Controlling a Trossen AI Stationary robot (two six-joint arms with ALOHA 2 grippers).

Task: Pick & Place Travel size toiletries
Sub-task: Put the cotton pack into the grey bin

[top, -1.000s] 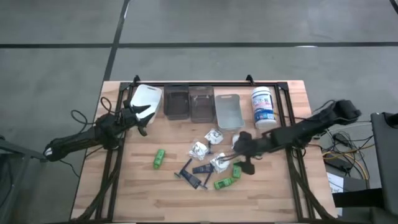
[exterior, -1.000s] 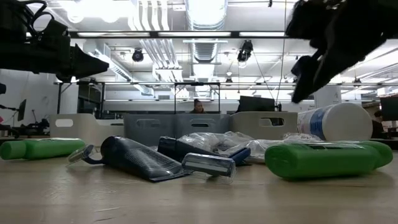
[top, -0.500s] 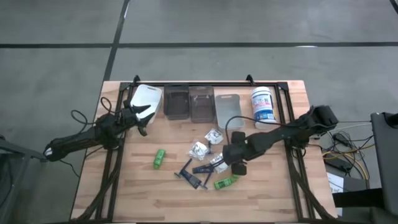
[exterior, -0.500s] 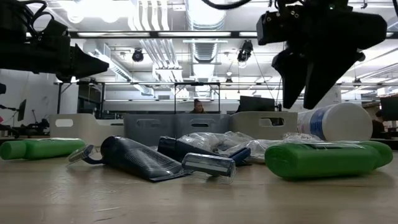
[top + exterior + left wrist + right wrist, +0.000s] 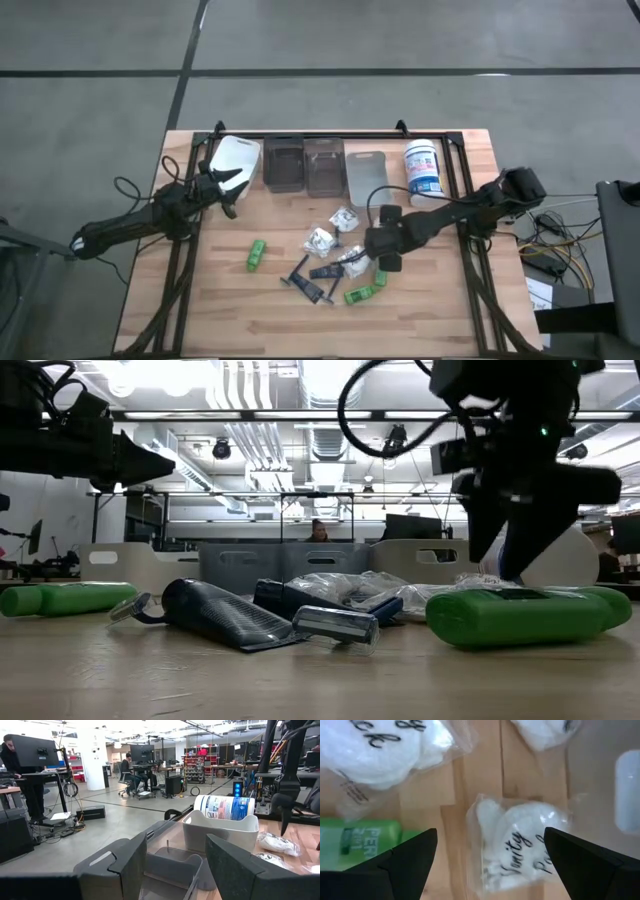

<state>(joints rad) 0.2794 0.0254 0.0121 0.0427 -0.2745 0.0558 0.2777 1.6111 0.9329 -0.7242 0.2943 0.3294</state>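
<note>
The toiletries lie in a loose pile on the wood table: clear packets (image 5: 320, 238) with white contents, dark razors (image 5: 310, 282), and green bottles (image 5: 360, 294), with one more green bottle (image 5: 255, 253) apart to the left. My right gripper (image 5: 383, 255) hangs open low over the pile's right side. In its wrist view the fingers (image 5: 405, 862) stand on either side of a packet (image 5: 520, 840) with script lettering, with a green bottle (image 5: 355, 842) beside it. The low view shows the right gripper (image 5: 515, 560) just behind a green bottle (image 5: 520, 615). My left gripper (image 5: 232, 190) waits open by the white bin (image 5: 238, 158).
Along the far edge stand the white bin, a dark bin (image 5: 283, 165), a clear bin (image 5: 323, 165), a grey tray (image 5: 367, 178) and a white tub with a blue label (image 5: 423, 170). Bare wood lies near the table's near edge. People sit at desks in the room beyond.
My right gripper has come down a little to just over the pile's right side, shifting slightly toward the table's left and turning its fingers to point down. It stays open. The toiletries have not moved.
</note>
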